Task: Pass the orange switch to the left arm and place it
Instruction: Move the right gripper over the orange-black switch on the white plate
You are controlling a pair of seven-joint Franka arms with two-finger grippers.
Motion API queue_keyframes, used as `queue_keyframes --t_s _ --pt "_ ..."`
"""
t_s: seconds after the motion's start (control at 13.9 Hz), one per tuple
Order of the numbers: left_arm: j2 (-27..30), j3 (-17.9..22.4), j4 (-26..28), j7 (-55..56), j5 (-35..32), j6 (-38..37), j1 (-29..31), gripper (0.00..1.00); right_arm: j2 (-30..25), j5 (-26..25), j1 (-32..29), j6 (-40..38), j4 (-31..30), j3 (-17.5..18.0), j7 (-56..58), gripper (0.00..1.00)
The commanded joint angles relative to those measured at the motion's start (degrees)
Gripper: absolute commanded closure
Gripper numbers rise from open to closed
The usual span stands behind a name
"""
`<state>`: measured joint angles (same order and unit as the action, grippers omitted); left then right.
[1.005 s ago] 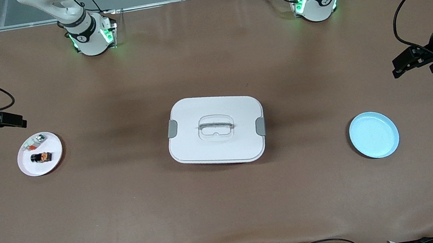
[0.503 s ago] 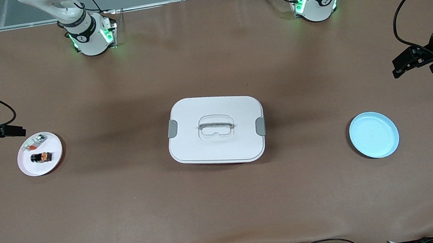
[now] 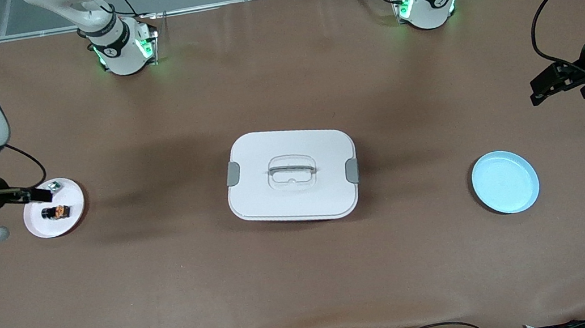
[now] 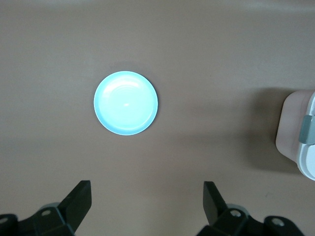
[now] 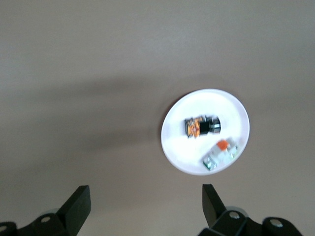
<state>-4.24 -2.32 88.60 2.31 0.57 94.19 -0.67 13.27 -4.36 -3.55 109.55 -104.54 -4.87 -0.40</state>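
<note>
Right gripper point(image 3: 42, 194), fingers apart, has moved over the pink plate point(image 3: 71, 215) holding the orange switch point(image 3: 57, 211).

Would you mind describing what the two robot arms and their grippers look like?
Both arms are glossy white with black joint bands and silver wrists. Each white base carries a black ring and green lights. The right gripper and left gripper are black, with two angular wedge-shaped fingers. Thin black cables loop from each wrist.
</note>
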Motion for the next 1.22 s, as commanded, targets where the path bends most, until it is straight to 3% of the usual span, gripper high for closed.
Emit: queue_keyframes --t_s 0.0,0.57,1.15 --pt "-0.3 -0.3 -1.3 -0.7 -0.1 -1.4 0.2 0.00 2.1 -0.5 -3.4 6.2 -3.4 0.5 4.6 0.00" --pt "-0.3 -0.3 -1.7 -0.7 0.0 -1.4 0.1 0.00 9.0 -0.5 -8.1 19.6 -7.3 0.5 11.5 0.00" --pt "-0.2 -0.5 -2.1 -0.6 -0.1 -1.4 -0.1 0.00 13.5 -0.5 -11.3 25.0 -7.4 0.6 16.8 0.00"
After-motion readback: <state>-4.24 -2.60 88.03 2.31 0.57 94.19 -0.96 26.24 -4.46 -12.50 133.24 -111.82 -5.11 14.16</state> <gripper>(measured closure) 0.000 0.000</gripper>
